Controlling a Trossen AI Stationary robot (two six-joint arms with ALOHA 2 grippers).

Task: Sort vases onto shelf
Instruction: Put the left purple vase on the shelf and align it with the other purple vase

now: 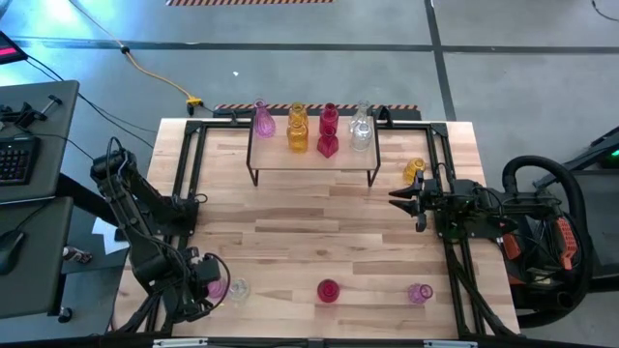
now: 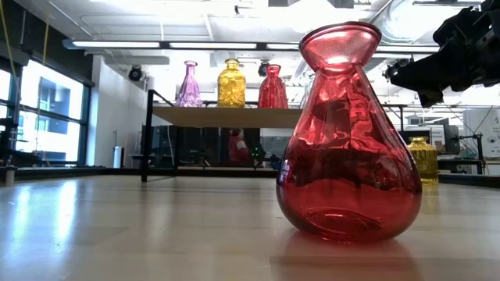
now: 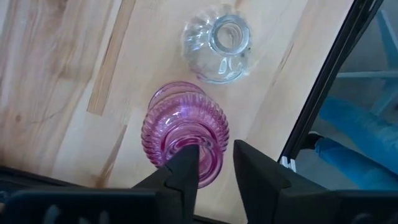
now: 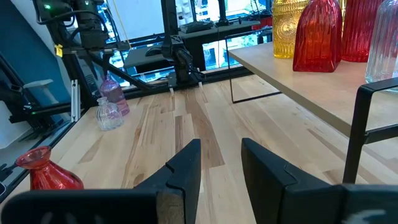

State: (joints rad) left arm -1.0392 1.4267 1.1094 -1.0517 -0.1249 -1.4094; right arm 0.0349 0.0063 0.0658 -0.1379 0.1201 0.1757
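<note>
Grey concrete floor with tape lines surrounds a light wooden desk (image 1: 290, 232), seen from above.

At the desk's 12 o'clock edge stands the shelf (image 1: 311, 155), a pale board on thin black legs. It carries a pink vase (image 1: 263, 121), two yellow vases (image 1: 297, 129), a tall red vase (image 1: 329, 118), a short red vase (image 1: 328, 145) in front of that one, and two clear vases (image 1: 361, 128). Just off the shelf toward 3 o'clock an amber vase (image 1: 414, 170) stands on the desk.

Along the 6 o'clock edge more vases stand apart from each other: a ribbed pink vase (image 3: 185, 132) near 7 o'clock with a small clear vase (image 3: 217, 41) just beside it, a red vase (image 1: 328, 290) at 6 o'clock, which fills the low view, and a pale pink vase (image 1: 419, 292) toward 5 o'clock.

The left claw (image 3: 214, 163) hangs over the ribbed pink vase, its fingers (image 3: 186, 171) partly apart and straddling the vase's neck. Whether they press the glass I cannot tell.

The right claw (image 1: 395, 198) hovers above the desk at 3 o'clock, close to the amber vase, pointing toward the desk's centre. Its fingers stand a little apart with only air between them, and it holds nothing.
</note>
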